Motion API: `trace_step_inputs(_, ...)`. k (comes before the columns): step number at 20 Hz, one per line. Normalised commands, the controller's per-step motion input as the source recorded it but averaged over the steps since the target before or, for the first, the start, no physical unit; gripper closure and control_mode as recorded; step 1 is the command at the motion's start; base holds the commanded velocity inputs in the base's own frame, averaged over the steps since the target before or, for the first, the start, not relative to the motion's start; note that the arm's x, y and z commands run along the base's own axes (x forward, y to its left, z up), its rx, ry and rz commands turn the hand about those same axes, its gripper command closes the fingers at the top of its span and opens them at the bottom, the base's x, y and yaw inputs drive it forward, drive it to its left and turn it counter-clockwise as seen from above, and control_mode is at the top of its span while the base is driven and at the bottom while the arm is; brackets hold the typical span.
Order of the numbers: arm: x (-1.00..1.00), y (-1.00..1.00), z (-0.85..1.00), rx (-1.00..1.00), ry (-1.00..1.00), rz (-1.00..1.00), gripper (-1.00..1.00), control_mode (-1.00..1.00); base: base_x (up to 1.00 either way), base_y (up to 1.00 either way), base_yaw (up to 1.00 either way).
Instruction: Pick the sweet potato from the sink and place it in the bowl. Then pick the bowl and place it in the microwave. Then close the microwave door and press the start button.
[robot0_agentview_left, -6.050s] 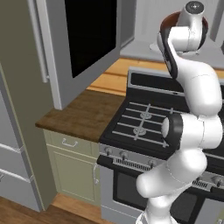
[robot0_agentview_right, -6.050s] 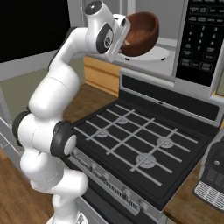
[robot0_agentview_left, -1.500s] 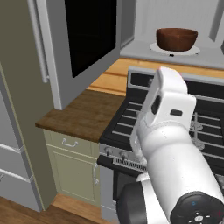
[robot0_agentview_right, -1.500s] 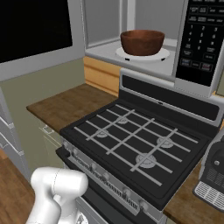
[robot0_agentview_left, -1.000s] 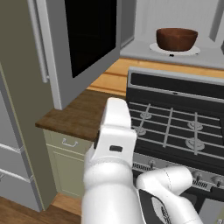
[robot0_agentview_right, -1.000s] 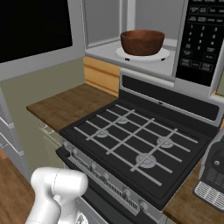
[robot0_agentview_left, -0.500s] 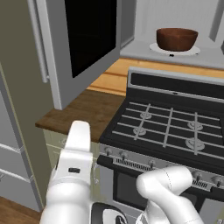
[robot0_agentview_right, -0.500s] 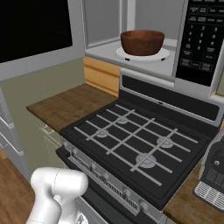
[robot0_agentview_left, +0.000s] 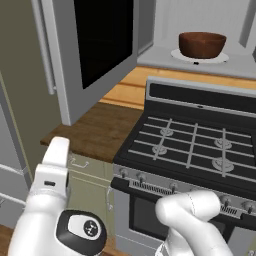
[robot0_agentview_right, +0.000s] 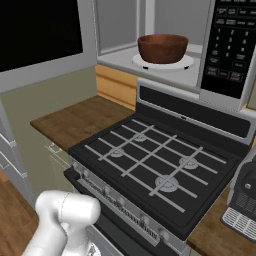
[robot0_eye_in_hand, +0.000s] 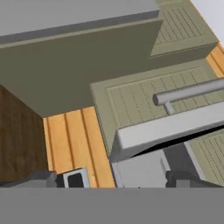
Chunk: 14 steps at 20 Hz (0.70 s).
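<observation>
Pincer (robot0_eye_in_hand: 111, 180) low in front of wood counter (robot0_agentview_left: 95, 131), beside stove (robot0_agentview_left: 195, 150)

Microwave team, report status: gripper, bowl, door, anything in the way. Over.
Gripper low, open, holding nothing. Bowl on the turntable plate inside the microwave. Microwave door wide open. Nothing blocking its swing.

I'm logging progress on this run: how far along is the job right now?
Done: the bowl sits on the turntable plate inside the microwave; whether the sweet potato is in it cannot be told. In hand: nothing; the arm is swung low to the left, below the microwave door. Left: that door stands open, so closing it and pressing start on the control panel.
</observation>
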Motion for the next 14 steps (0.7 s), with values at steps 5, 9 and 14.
trace_step_inputs(5,0.84,0.29,0.00,0.00,0.00,-0.13,-1.00,-1.00,0.00,0.00,0.00)
trace_step_inputs(9,0.69,0.21,0.00,-0.01,0.00,-0.18,-1.00,-1.00,0.00,0.00,0.00)
trace_step_inputs(14,0.40,0.14,0.01,-0.02,0.00,-0.19,-1.00,-1.00,0.00,0.00,0.00)
